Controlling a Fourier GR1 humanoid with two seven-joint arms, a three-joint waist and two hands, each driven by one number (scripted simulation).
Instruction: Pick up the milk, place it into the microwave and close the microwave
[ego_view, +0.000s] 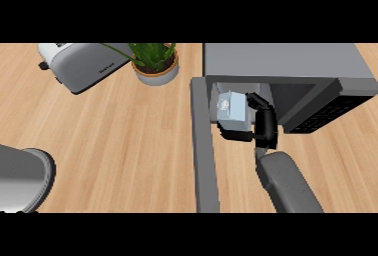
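The right hand (263, 125), black with fingers curled round the small pale-blue milk carton (231, 107), holds it at the mouth of the grey box-shaped microwave (284, 60), so the placing step looks under way. Next I judge it must set the carton inside, let go, withdraw, and swing shut the long grey door (204, 150) left of the opening.

The robot hand (262, 125) hides the milk's (231, 107) right side; the toaster (77, 64) is cut off at the top.
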